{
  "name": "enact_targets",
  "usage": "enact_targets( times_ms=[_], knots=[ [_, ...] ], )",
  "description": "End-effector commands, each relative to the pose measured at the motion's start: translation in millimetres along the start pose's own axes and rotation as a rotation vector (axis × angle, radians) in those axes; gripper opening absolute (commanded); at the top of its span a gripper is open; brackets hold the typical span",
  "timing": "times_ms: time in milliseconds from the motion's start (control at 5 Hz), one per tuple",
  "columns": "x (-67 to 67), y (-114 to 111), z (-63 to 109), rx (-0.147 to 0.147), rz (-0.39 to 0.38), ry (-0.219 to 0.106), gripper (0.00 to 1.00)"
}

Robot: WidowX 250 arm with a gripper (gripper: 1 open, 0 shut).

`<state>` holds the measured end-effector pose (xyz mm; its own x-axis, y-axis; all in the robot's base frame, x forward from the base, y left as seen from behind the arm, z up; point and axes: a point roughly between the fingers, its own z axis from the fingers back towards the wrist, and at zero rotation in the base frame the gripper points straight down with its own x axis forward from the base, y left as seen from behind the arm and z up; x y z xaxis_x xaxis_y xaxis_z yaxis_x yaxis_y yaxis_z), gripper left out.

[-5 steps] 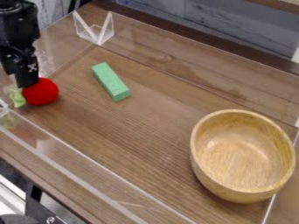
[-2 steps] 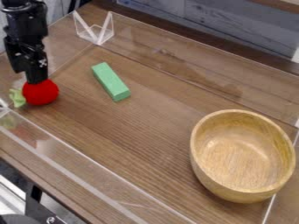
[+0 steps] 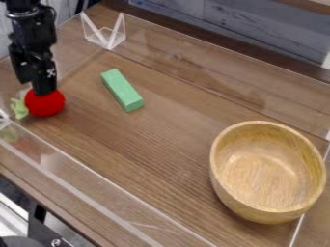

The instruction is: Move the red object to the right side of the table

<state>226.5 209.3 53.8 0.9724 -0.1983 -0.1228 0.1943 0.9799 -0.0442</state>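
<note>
the gripper (image 3: 41, 85) hangs wide open and empty right above the red object (image 3: 45, 102) at the table's (image 3: 180, 125) far left by the acrylic wall; being round, it may squirt sideways if the jaws close off-centre.

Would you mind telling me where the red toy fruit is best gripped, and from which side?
Probably from straight above, across the round body of the red object, fingers clear of its green tuft on the picture's left. It lies low on the table, near the acrylic wall, so a sideways approach looks cramped. The open gripper already hangs right over it.
</note>
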Motion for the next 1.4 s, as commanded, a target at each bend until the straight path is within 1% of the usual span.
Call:
enact_targets(
  times_ms=[0,200,400,600,800,1000,1200],
  knots=[
    [-1.4,2,0.2,0.027,-0.055,-0.010,1.00],
    [0.8,3,-4.6,0.022,-0.084,-0.009,0.00],
    [2.9,5,-7.1,0.014,-0.106,-0.012,0.00],
    [3.6,6,-13.4,0.000,-0.108,-0.015,1.00],
    [4.2,5,-19.3,-0.013,-0.109,-0.020,0.00],
    [2.7,6,-14.6,-0.022,-0.113,-0.026,0.00],
    [-1.2,-4,8.9,-0.026,0.007,-0.059,0.00]
  ],
)
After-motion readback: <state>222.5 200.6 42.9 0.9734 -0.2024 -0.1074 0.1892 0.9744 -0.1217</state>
